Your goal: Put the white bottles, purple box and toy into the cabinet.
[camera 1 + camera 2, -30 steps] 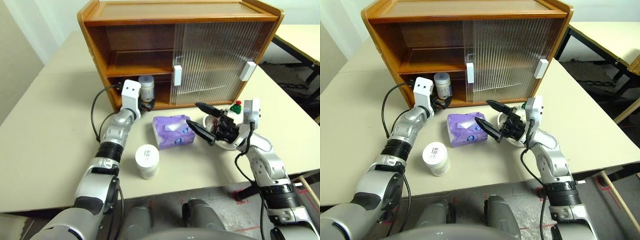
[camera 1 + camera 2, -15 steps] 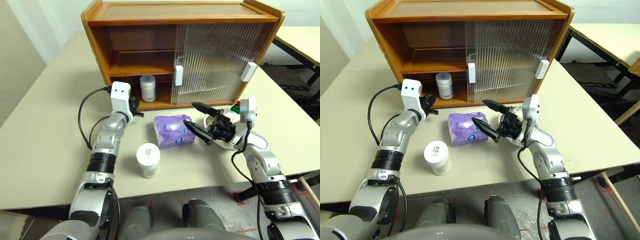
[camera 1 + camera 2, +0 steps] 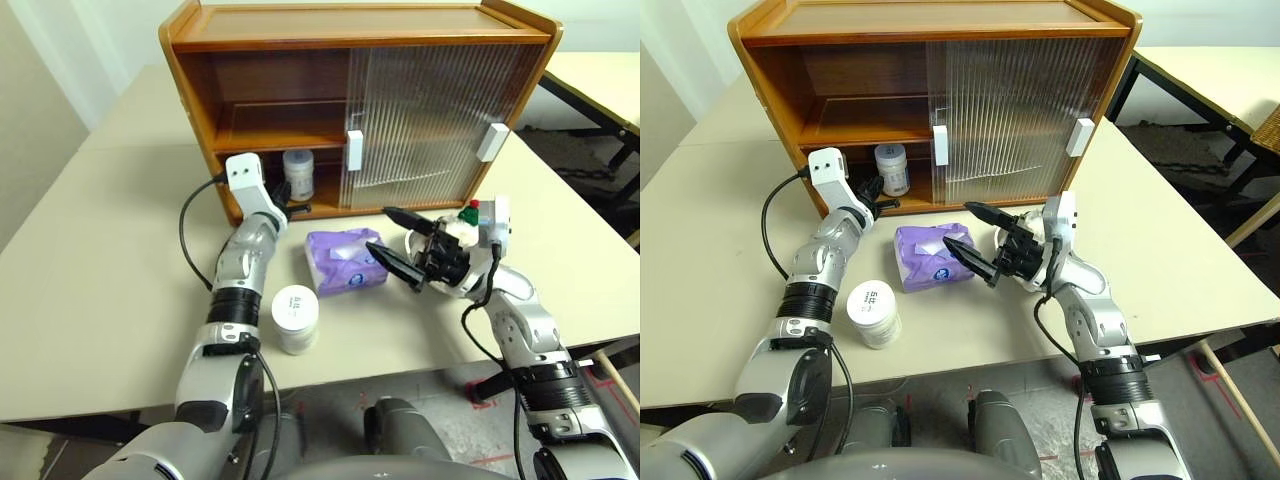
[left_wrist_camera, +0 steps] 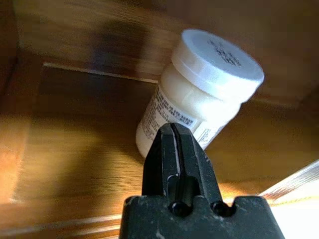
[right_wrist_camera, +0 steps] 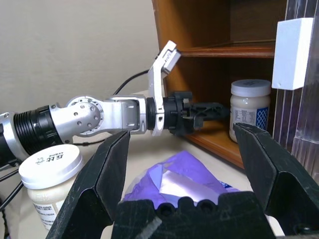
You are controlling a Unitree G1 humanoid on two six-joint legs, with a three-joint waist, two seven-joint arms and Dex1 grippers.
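Upper centre of the head view: the cabinet [image 3: 360,100] stood on the table [image 3: 90,270], its left half open, both ribbed doors [image 3: 430,125] slid to the right.
Bottle inside: one white bottle [image 3: 298,175] stood upright on the cabinet's lower level, just left of the nearer door's white handle [image 3: 354,152].
Bottle outside: the second white bottle [image 3: 295,320] stood upright at lower centre of the frame, near the table's front edge.
Purple box: the purple box [image 3: 345,262] lay at mid frame, between the two arms and in front of the cabinet.
Toy: the toy [image 3: 468,218] showed its green hat and red pompom at right of centre, behind the right wrist, apart from the cabinet.
Left gripper: the left gripper [image 4: 174,149] had its fingers pressed together on nothing, at the cabinet's open mouth, just short of the stored bottle.
Right gripper: the right gripper [image 5: 187,154] was spread wide and empty, hovering just right of the purple box.
Step in hand: judged as pushing the stored bottle deeper into the cabinet with the left gripper before fetching the next item.
Doing it well: push the closed fingers gently against the upright bottle to move it further in, clear of the door edge; then withdraw, reopen over the table bottle and grasp it around the body below the lid.
Risk: a sideways sweep could topple the stored bottle.
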